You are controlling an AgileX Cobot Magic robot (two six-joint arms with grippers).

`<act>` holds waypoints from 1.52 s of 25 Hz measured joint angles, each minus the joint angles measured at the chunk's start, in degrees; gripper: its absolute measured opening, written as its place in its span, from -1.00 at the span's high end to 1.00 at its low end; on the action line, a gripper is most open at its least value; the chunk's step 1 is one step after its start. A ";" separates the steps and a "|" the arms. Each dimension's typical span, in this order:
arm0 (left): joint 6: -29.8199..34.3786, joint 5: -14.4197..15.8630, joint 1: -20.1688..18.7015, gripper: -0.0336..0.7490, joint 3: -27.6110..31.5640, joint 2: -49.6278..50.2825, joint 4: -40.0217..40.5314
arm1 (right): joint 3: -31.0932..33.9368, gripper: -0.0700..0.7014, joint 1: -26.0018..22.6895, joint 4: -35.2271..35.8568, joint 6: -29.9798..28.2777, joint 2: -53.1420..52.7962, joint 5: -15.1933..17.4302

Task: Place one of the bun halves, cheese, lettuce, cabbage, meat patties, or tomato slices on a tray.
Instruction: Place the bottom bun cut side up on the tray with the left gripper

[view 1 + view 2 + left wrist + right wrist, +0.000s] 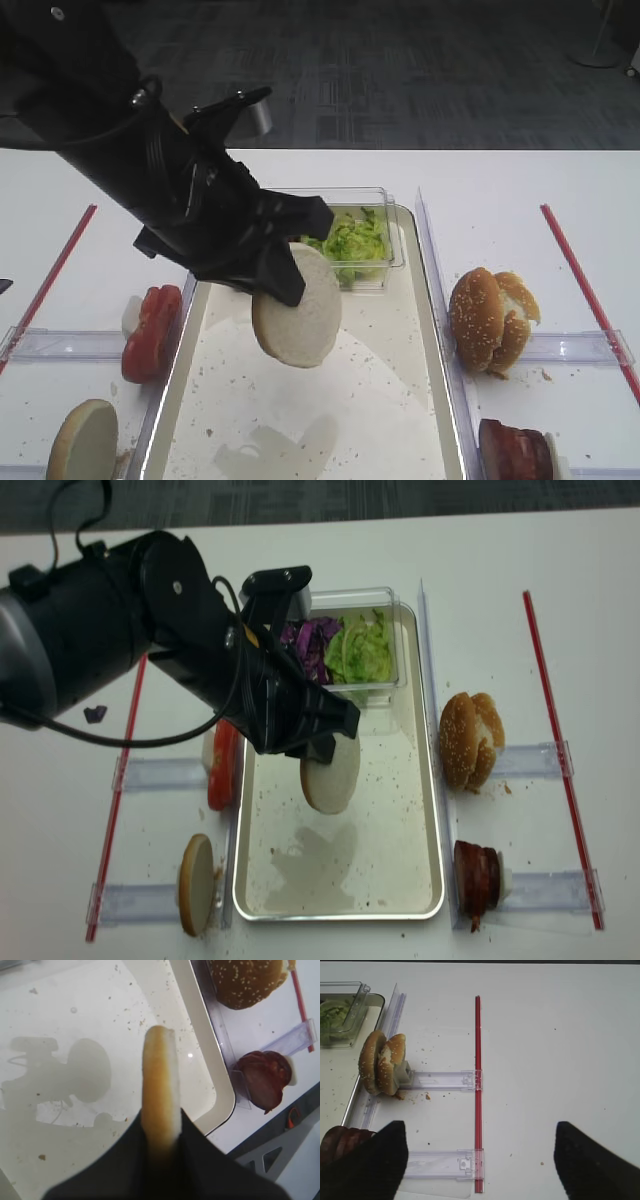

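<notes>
White tabletop under both arms, grey carpet beyond its far edge. Silvery-rimmed tray at the middle, cream floor crumb-speckled and otherwise bare. Clear plastic box at the tray's far end, holding light green lettuce beside purple cabbage.

Left gripper clenched on the plain bun half, edge pinched between the jaws, disc hanging upright above the tray's middle. Not yet touching the floor: shadow cast below it, well apart from the disc. Seen edge-on from the left wrist, tan crust on one side, pale cut face on the other.

Right gripper over the tabletop's right side, jaws spread wide, grasping nothing.

Progress, judged from this: pickup and carry done; lowering and release left. Probably calls for tipping the disc flat, else it lands on its edge and may roll.

Untouched around the tray: tomato slices and another plain bun half off its left edge, sesame-seeded bun halves and meat patties off its right edge, each in clear plastic racks.
</notes>
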 joint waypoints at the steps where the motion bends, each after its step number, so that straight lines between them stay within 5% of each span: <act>1: 1.51 0.23 0.66 0.77 0.00 0.32 -1.69 | 0.00 -0.77 0.00 0.00 0.00 0.00 0.00; 10: 8.98 2.45 2.66 0.77 0.00 6.92 -7.98 | 0.00 -0.77 0.00 0.00 0.00 0.00 0.00; 32: 15.52 2.35 3.46 0.77 0.00 16.52 -11.34 | 0.00 -0.77 0.00 0.00 0.00 0.00 0.00; 35: 15.52 2.24 3.72 0.68 0.00 16.60 -11.34 | 0.00 -0.77 0.00 0.00 0.00 0.00 0.00; 38: 15.52 2.42 4.38 0.36 0.00 16.60 -11.34 | 0.00 -0.77 0.00 0.00 0.00 0.00 0.00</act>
